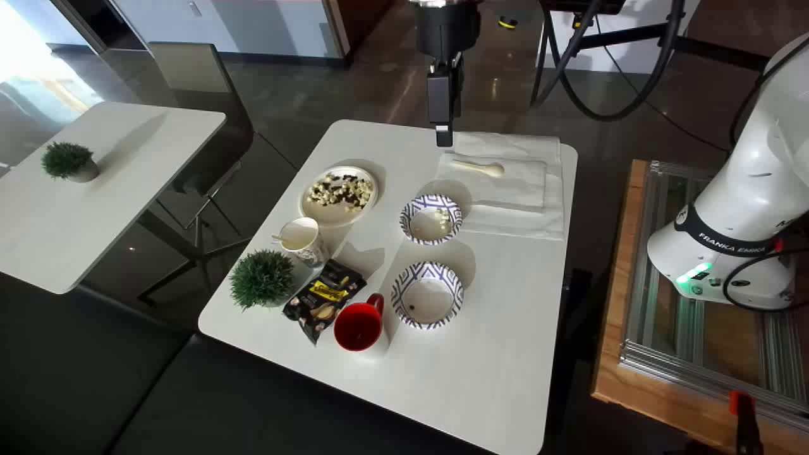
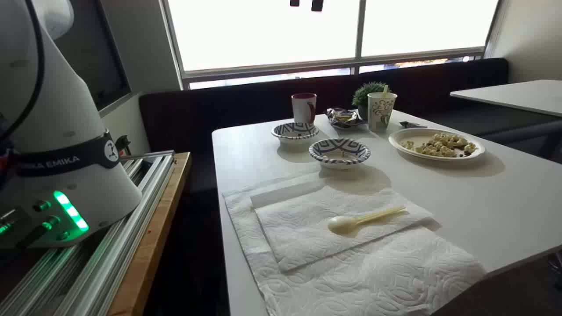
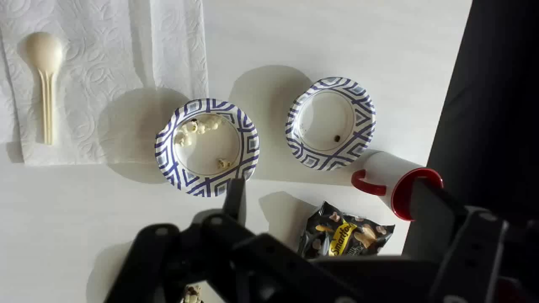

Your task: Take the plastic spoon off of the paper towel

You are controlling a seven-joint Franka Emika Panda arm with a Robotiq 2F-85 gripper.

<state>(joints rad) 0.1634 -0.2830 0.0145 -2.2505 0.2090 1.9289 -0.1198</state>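
The plastic spoon (image 1: 485, 168) lies flat on the paper towel (image 1: 521, 194). In an exterior view the spoon (image 2: 344, 224) shows its bowl end toward the robot base side, on a smaller top layer of the towel (image 2: 298, 250), with a larger layer beneath. In the wrist view the spoon (image 3: 47, 84) lies at the far left on the towel (image 3: 97, 50). My gripper (image 1: 444, 136) is high above the table. Only its fingertips (image 2: 306, 4) show at the top of an exterior view. In the wrist view the gripper (image 3: 330, 185) has its fingers wide apart with nothing between them.
Two patterned bowls (image 1: 406, 230) (image 1: 456, 303) stand beside the towel, the nearer one holding some popcorn. A popcorn plate (image 1: 316, 216), a paper cup (image 1: 310, 253), a plant (image 1: 261, 278), a black snack bag (image 1: 325, 297) and a red-white mug (image 1: 377, 344) stand farther along the table.
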